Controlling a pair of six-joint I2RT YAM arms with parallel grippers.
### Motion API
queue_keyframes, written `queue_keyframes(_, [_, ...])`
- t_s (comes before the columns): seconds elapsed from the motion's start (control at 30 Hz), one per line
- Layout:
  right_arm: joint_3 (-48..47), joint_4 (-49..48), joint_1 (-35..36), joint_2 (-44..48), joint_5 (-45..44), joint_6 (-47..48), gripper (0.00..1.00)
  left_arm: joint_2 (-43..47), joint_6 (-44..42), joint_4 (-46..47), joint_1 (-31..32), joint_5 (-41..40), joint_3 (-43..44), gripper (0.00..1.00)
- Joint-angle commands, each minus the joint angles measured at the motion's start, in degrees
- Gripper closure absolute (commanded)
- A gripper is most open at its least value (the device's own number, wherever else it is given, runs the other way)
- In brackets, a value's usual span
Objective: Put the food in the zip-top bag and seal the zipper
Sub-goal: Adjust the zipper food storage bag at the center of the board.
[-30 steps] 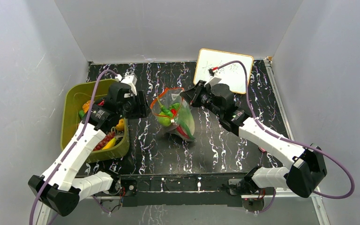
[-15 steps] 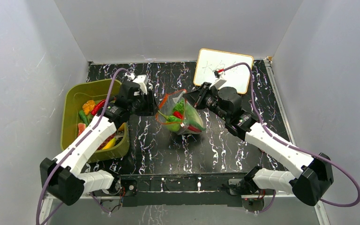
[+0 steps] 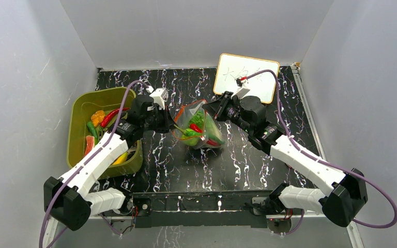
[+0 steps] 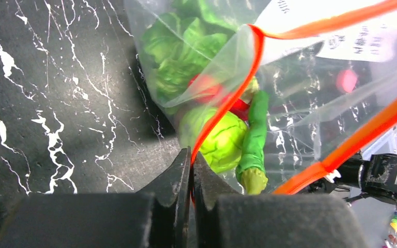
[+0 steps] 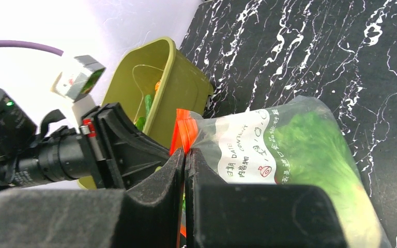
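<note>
The zip-top bag (image 3: 199,126) lies at mid-table, held up at its mouth between both arms. Inside is food: a leafy cabbage (image 4: 178,57), a round green piece (image 4: 219,139), a green pod (image 4: 256,134) and a red piece (image 4: 207,85). My left gripper (image 4: 192,152) is shut on the zipper (image 4: 362,138) at the bag's left mouth edge. My right gripper (image 5: 185,152) is shut on the same zipper (image 5: 183,132) at the opposite end. The mouth still gapes between the two strips. More food (image 3: 98,121) lies in the basket.
An olive-green basket (image 3: 80,111) with several toy pieces stands at the left, close behind my left arm. A white board (image 3: 248,77) leans at the back right. The grey walls of the enclosure rise round the black marbled table (image 3: 248,155).
My left gripper came right from the basket to the bag and shut on the zipper's left end. The bag's mouth drew narrower and the bag shifted slightly right.
</note>
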State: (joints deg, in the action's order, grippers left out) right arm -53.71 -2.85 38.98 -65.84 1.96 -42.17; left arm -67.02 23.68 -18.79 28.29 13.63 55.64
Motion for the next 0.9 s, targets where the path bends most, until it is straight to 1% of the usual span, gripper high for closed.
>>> queue_keyframes(0.0, [0.8,-2.36,-0.28,1.62,-1.85,-0.58,1.0,4.05,0.83,0.47,0.18,1.54,1.52,1.0])
queue_keyframes(0.1, [3.11,-1.7,-0.51,1.18,-5.68,-3.47,1.0,5.45,3.64,1.24,0.18,1.72,4.66,1.0])
queue_keyframes(0.2, [4.11,-3.02,-0.82,0.84,-6.3,-4.67,1.0,5.4,6.18,3.58,0.18,4.9,7.74,1.0])
queue_keyframes(0.27, [2.8,-2.09,-0.82,0.21,-6.85,-4.12,1.0,4.61,7.46,4.57,0.18,6.31,9.37,1.0])
queue_keyframes(0.4, [-0.37,-0.06,-0.8,-0.68,-7.94,-3.25,1.0,2.27,7.96,5.46,0.18,6.37,10.4,1.0])
queue_keyframes(0.47, [-1.61,0.07,-0.77,-0.74,-7.62,-3.35,1.0,0.48,7.95,5.05,0.18,6.8,11.38,1.0])
queue_keyframes(0.57, [-4.7,2.9,-0.83,-0.65,-6.56,-4.03,1.0,-2.03,7.94,4.0,0.18,7.76,13.47,1.0])
queue_keyframes(0.63, [-6.65,4.98,-0.75,-0.05,-6.41,-4.6,1.0,-2.64,8.11,2.84,0.18,7.0,14.42,1.0])
queue_keyframes(0.73, [-7.17,6.55,-0.87,0.99,-6.65,-5.09,1.0,-2.93,8.03,1.65,0.18,6.85,15.02,1.0])
queue_keyframes(0.8, [-7.5,8.02,-0.78,0.68,-7.58,-5.0,1.0,-2.85,8.2,1.68,0.18,8.35,14.69,1.0])
queue_keyframes(0.87, [-7.92,11.25,-0.88,0.24,-10.42,-5.3,1.0,-2.76,11.21,1.75,0.16,9.91,14.75,1.0])
